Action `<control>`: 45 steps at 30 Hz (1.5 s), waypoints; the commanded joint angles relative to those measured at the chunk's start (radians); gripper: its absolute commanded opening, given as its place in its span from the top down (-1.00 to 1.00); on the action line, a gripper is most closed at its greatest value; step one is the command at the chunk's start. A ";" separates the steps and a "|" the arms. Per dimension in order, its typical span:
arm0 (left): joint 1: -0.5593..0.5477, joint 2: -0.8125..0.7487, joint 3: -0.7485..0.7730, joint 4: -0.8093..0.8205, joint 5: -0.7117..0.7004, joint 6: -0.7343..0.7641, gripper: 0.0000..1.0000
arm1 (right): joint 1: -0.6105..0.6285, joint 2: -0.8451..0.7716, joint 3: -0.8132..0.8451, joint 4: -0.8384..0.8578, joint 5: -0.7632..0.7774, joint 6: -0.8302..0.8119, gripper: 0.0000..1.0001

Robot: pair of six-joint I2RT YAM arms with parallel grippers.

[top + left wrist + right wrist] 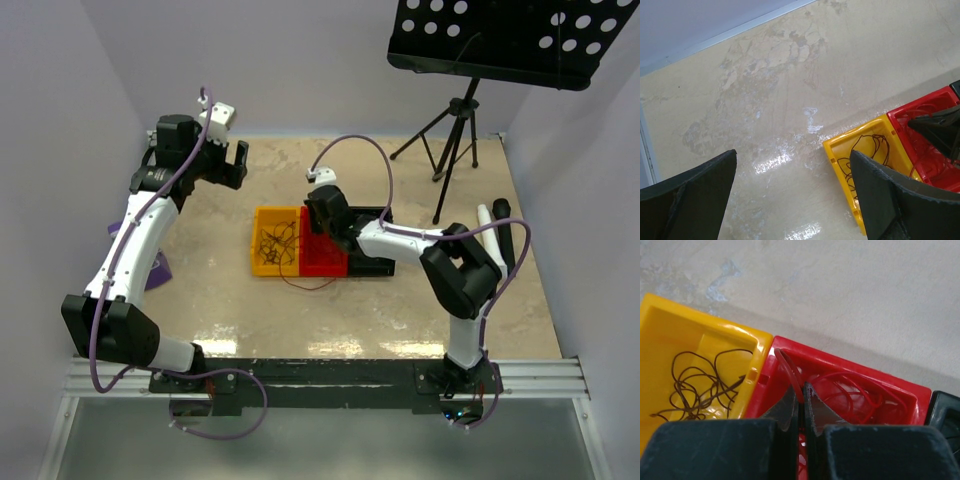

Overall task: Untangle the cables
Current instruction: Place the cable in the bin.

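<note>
In the middle of the surface a loose curl of dark brown wires lies in the yellow bin. A heap of red wires fills the red bin, which touches the yellow bin's right side. A black bin stands just beside the red one, further right; what it holds cannot be made out.

The right fingers hang over the red bin, close to the wall it shares with the yellow bin. They are pressed together and pinch a single red strand. The strand arcs up from the pinch and bends over toward that shared wall. From above, a red loop spills over the near rim of the bins and lies on the surface.

The left fingers are spread wide and hold nothing. They are raised above bare surface to the far left of the bins, well apart from them. In the left wrist view the yellow bin shows past the right-hand finger, with the dark wires inside it.

A music stand stands at the far right, and a purple object lies on the left beside the left arm
</note>
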 commanded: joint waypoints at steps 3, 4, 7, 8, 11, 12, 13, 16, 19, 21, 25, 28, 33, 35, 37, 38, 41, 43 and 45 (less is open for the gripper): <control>0.008 -0.014 -0.016 0.031 0.010 -0.035 -1.00 | -0.011 -0.014 -0.033 0.005 -0.052 0.002 1.00; 0.008 -0.012 -0.018 0.031 0.010 -0.036 -1.00 | -0.013 -0.008 -0.032 0.000 -0.061 -0.006 1.00; 0.008 -0.014 -0.021 0.031 0.015 -0.038 -1.00 | -0.017 0.018 -0.002 -0.038 -0.066 -0.020 1.00; 0.008 -0.014 -0.022 0.031 0.012 -0.036 -1.00 | -0.023 0.019 0.005 -0.043 -0.069 -0.023 1.00; 0.008 -0.014 -0.021 0.030 0.011 -0.039 -1.00 | -0.049 0.026 0.042 -0.076 -0.115 -0.027 0.98; 0.008 -0.017 -0.021 0.030 0.010 -0.039 -1.00 | -0.057 0.036 0.059 -0.098 -0.130 -0.033 0.94; 0.008 -0.018 -0.021 0.031 0.010 -0.039 -1.00 | -0.059 0.041 0.070 -0.112 -0.135 -0.038 0.89; 0.008 -0.018 -0.018 0.030 0.011 -0.041 -1.00 | -0.059 0.032 0.073 -0.121 -0.146 -0.049 0.50; 0.008 -0.018 -0.015 0.031 0.016 -0.045 -1.00 | -0.059 -0.006 0.070 -0.155 -0.144 -0.052 0.19; 0.008 -0.015 -0.015 0.031 0.016 -0.049 -1.00 | -0.059 -0.034 0.077 -0.169 -0.141 -0.059 0.12; 0.008 -0.014 -0.016 0.031 0.018 -0.052 -1.00 | -0.062 -0.072 0.113 -0.208 -0.158 -0.073 0.06; 0.008 -0.014 -0.018 0.031 0.015 -0.052 -1.00 | -0.069 -0.106 0.145 -0.230 -0.178 -0.076 0.08; 0.008 -0.012 -0.019 0.035 0.018 -0.055 -1.00 | -0.079 -0.120 0.191 -0.236 -0.149 -0.078 0.24; 0.008 -0.012 -0.021 0.035 0.018 -0.058 -1.00 | -0.080 -0.094 0.203 -0.229 -0.129 -0.079 0.31; 0.008 -0.012 -0.022 0.035 0.019 -0.058 -1.00 | -0.082 -0.062 0.221 -0.221 -0.130 -0.081 0.34; 0.008 -0.012 -0.022 0.035 0.018 -0.058 -1.00 | -0.082 -0.047 0.229 -0.219 -0.144 -0.081 0.36; 0.008 -0.011 -0.026 0.036 0.007 -0.052 -1.00 | -0.082 -0.023 0.240 -0.219 -0.185 -0.072 0.45; 0.008 -0.009 -0.027 0.038 0.001 -0.049 -1.00 | -0.082 -0.023 0.220 -0.212 -0.204 -0.058 0.52; 0.008 -0.006 -0.030 0.041 -0.001 -0.049 -1.00 | -0.082 -0.030 0.185 -0.196 -0.219 -0.047 0.59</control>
